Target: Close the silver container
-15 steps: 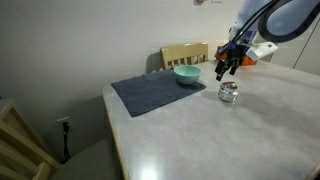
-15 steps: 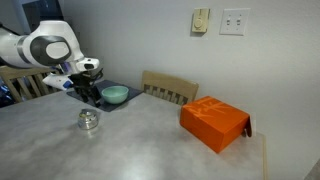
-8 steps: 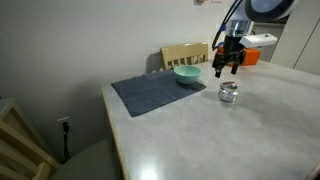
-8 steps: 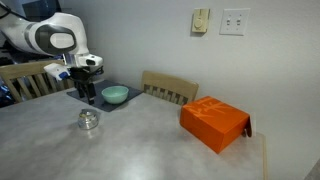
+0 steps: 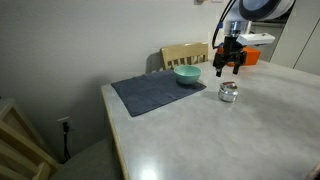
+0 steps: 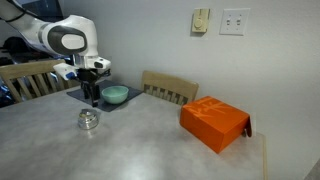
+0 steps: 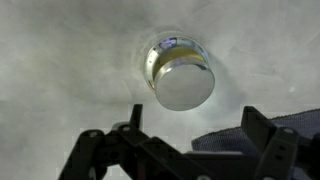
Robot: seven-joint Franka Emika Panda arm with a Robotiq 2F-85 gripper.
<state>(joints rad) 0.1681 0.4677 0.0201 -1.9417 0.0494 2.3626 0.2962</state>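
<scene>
Teal bowl [image 5: 187, 74] sat on the far corner of a dark mat [image 5: 145, 95], on the pale table [image 5: 200, 140]. 1 orange box [image 6: 213, 123] lay well apart, a wooden chair [image 6: 168, 90] stood behind, and a wall plate [image 6: 235, 21], possibly a switch, hung above.

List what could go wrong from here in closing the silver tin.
1. In the wrist view the lid looks skewed over the silver container; a push from the open claw above could jam or flip it.
2. The container stands loose on the smooth table, so an off-centre touch may slide or tip it.
3. The teal bowl is near; a wide claw could clip it.
</scene>
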